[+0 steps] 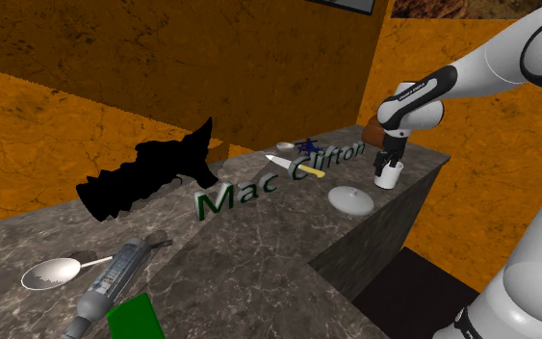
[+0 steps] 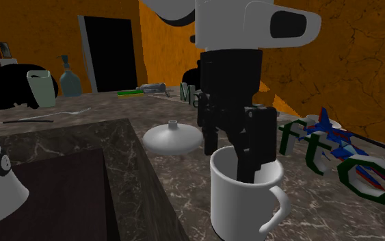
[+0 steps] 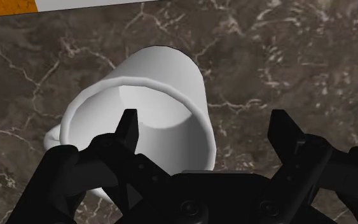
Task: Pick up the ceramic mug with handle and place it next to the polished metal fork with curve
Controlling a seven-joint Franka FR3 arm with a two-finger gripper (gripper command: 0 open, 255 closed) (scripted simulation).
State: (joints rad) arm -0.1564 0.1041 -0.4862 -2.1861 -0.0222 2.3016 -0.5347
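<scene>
now gripper (image 3: 206, 127) stands wide, one finger inside the white mug (image 3: 165, 70), one outside.

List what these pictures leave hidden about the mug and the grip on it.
Second exterior view: the bottom edge cuts off the base of the mug; its wall hides the tip of one of the fingers.
Wrist view: the fingers' black mount covers most of the handle.
Shoulder view: the handle is too small to find.
</scene>
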